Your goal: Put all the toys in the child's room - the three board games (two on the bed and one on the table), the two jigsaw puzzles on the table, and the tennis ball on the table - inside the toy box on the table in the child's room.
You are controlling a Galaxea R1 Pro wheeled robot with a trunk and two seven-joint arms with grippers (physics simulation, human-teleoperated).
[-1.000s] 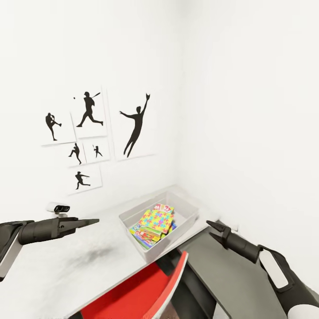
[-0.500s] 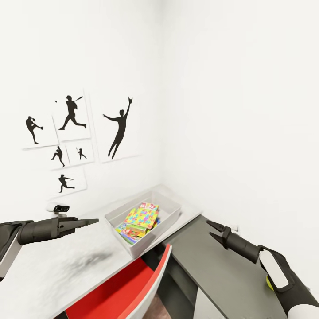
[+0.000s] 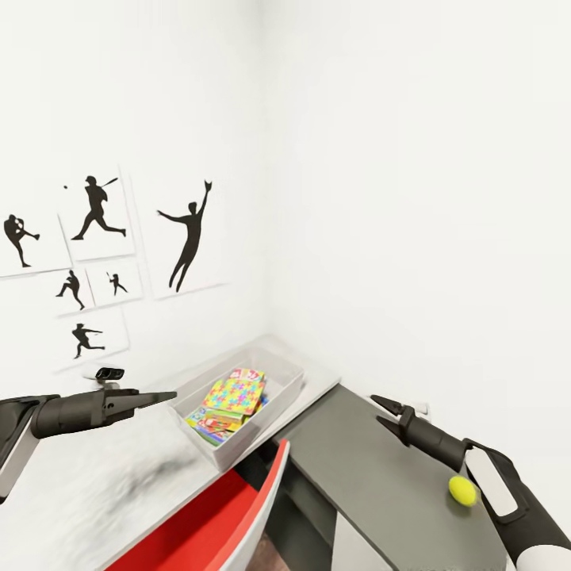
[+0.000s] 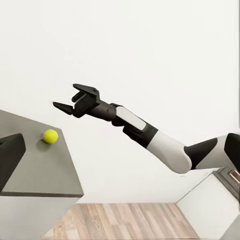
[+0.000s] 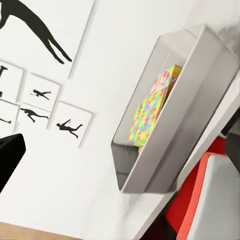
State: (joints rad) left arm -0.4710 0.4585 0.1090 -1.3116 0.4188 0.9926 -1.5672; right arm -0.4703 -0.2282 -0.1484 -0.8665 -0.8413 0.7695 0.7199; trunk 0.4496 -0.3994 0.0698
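In the corner of the white-walled room, the table (image 3: 95, 507) ran along the wall under the black baseball-player pictures (image 3: 186, 238); its pale grey top met a lower dark grey section (image 3: 381, 476) on the robot's right; a red-and-white chair (image 3: 230, 515) was tucked in below, near the join. The toy box (image 3: 274, 400) sat on the pale top at the end nearest the dark section, close to the wall; inside it lay a bright mosaic jigsaw puzzle (image 3: 234, 394) on top of other colourful flat boxes (image 3: 208, 424), whose print was too small to read; in the right wrist view the toy box (image 5: 200, 115) appeared with the puzzle (image 5: 150, 117) resting in it. The left gripper (image 3: 162, 396) hung over the pale top, just beside the toy box's near end, empty; its fingers were spread wide apart. The right gripper (image 3: 382, 412) hung above the dark section, its fingers (image 4: 62, 107) spread apart and holding nothing, as the left wrist view showed plainly. The tennis ball (image 3: 462, 490) lay on the dark section, well apart from the toy box and beside the right forearm; the left wrist view caught the ball (image 4: 49, 136) resting on that same dark surface, below the right gripper.
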